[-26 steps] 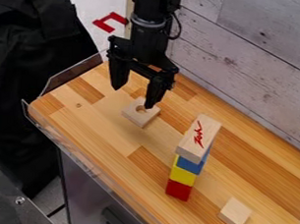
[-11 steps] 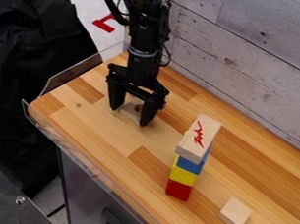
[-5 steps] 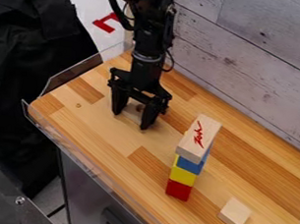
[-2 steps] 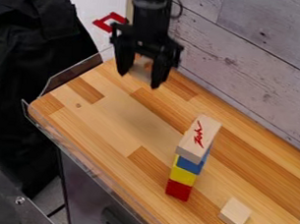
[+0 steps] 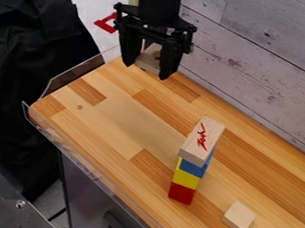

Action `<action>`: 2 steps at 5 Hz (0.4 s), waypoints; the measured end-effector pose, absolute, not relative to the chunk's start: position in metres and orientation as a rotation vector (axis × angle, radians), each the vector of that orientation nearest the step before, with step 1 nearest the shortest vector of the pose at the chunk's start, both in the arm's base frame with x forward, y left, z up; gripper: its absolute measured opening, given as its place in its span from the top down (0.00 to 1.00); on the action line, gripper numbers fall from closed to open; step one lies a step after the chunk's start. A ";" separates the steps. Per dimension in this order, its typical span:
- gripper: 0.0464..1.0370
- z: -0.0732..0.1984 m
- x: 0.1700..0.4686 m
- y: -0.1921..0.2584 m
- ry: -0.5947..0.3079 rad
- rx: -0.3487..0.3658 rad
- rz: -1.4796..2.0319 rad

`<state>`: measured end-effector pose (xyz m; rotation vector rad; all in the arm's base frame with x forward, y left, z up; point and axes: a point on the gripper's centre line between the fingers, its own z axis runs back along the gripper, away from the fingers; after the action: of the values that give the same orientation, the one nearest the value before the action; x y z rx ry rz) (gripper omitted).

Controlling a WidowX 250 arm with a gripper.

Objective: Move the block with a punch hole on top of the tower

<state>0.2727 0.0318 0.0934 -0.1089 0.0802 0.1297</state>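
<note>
High over the back left of the wooden table, the black gripper (image 5: 146,70) is shut on the block with a punch hole (image 5: 148,61). That pale wooden block sits between the two fingers, off the table, its hole partly hidden by the gripper. Right of centre stands the tower (image 5: 187,180): red at the bottom, then yellow, then blue, with a long pale wooden block (image 5: 202,140) with red writing lying on top. The gripper is above and to the left of the tower, apart from it.
A small plain wooden block (image 5: 238,218) lies on the table (image 5: 107,127) right of the tower. A whitewashed plank wall (image 5: 253,69) runs along the back right. A clear plastic edge (image 5: 71,74) borders the left side, with black cloth (image 5: 31,75) beyond.
The gripper came down around the punch-hole block, closed on it and lifted it off the table, up and toward the back. The tower and the small plain block have stayed put.
</note>
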 end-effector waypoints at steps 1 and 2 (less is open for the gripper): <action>0.23 0.094 0.272 0.029 0.083 -0.122 0.078; 0.23 0.094 0.272 0.020 0.088 -0.112 0.036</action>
<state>0.2722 0.0199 0.0940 -0.1122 0.0885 0.0363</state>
